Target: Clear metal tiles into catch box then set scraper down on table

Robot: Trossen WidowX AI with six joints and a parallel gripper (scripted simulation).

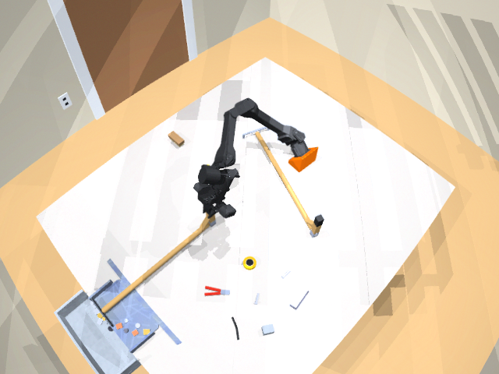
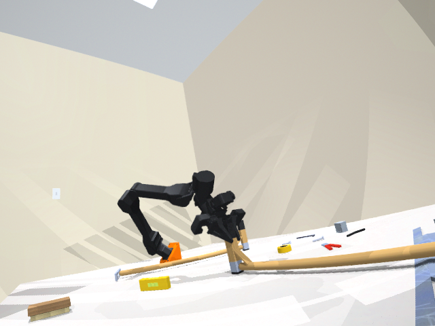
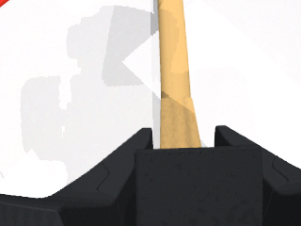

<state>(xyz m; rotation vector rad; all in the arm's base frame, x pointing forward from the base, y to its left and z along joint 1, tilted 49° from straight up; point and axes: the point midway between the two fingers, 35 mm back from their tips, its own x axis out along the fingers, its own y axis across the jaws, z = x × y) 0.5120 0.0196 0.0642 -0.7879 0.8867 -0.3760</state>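
Observation:
My gripper [image 1: 210,213] [image 2: 232,238] is shut on the upright grip of the long scraper [image 1: 161,261] [image 2: 316,260] [image 3: 175,61]. The scraper's shaft runs down to the steel bench plate [image 1: 135,299], where its dark blade [image 1: 107,319] stands near the plate's edge beside the catch box [image 1: 97,338]. Several small pieces lie at the blade, yellow and pale. Beyond the blade's near end, orange tiles [image 1: 135,332], a yellow tile [image 1: 146,331], and grey and pale tiles lie on the plate. Whether tiles lie in the box is hard to tell.
A wooden rake-like tool [image 1: 284,177] [image 2: 196,259] lies right of the arm. A brush [image 1: 175,138] [image 2: 49,308], yellow block [image 2: 154,283], yellow tape roll [image 1: 249,262] [image 2: 284,248], red-handled pliers [image 1: 213,291] [image 2: 331,246], grey block [image 1: 267,329] [image 2: 340,226] and black rod [image 1: 235,328] lie about.

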